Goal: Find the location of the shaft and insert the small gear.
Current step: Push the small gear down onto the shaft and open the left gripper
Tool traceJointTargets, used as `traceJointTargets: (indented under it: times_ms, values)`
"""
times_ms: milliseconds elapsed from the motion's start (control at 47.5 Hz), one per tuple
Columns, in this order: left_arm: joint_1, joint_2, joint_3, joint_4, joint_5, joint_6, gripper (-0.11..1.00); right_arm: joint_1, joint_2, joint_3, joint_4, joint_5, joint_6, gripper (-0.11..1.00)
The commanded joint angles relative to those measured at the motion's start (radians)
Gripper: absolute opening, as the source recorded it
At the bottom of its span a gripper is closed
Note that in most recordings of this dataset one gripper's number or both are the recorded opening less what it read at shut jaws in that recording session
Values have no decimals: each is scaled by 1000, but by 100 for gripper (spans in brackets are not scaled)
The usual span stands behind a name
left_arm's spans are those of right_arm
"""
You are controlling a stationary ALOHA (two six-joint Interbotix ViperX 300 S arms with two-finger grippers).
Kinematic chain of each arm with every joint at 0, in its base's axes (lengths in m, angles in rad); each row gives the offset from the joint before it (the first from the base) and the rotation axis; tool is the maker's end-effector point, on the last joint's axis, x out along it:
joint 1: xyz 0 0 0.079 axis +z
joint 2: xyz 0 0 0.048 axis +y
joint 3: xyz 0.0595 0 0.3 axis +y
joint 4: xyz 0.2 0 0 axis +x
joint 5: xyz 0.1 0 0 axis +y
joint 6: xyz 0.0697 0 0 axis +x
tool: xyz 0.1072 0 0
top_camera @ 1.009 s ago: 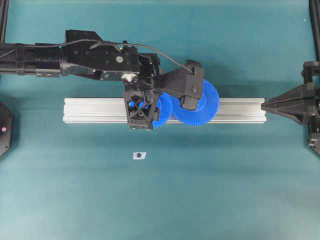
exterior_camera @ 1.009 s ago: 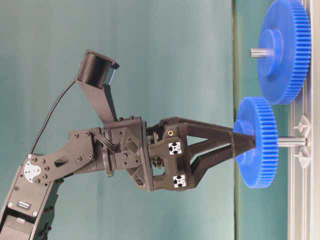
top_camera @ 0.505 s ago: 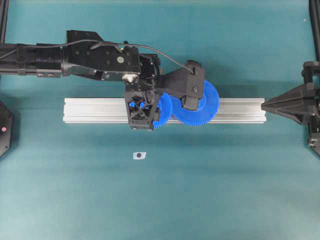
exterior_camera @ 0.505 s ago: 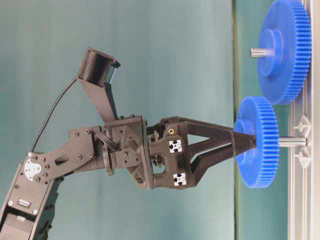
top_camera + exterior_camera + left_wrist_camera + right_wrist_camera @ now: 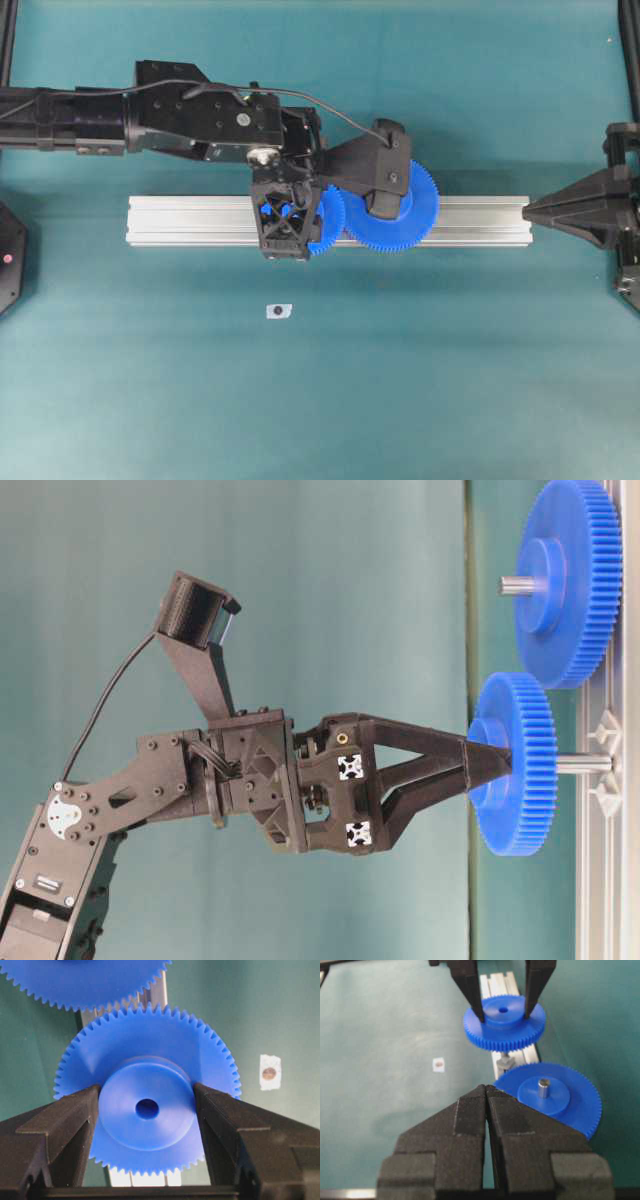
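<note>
The left pincer (image 5: 492, 768) grips the small gear (image 5: 517, 765) by its hub, holding it partway down the shaft (image 5: 583, 764) above the rail (image 5: 200, 220), beside the large gear (image 5: 400, 215); the right pincer (image 5: 486, 1097) rests clenched at the worktop's (image 5: 400, 380) edge. If it tilts, the bore could bind, or the teeth could clash. Compared with a second ago, almost nothing has shifted.

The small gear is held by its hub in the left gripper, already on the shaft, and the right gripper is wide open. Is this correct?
Not entirely. The right gripper is shut, as the right wrist view shows. The rest stands: the left gripper holds the small gear by its hub, on the shaft.
</note>
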Motion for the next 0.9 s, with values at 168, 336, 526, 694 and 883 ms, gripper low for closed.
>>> traceJointTargets:
  times_ms: [168,336,526,694,883]
  values:
    - [-23,-51,-40,12,-3,3,82,-2,6,-12,2,-5,9,2]
    - [-32,-72,-57,12,-3,0,85,-2,6,-11,3,-5,9,2]
    - [-32,-91,-64,12,-3,0,85,-2,6,-12,3,-5,9,2]
    - [-32,-86,-64,12,26,0,85,-2,6,-12,3,-5,14,2]
    - [-34,-87,-64,12,41,0,85,-2,6,-9,2,-6,46,2]
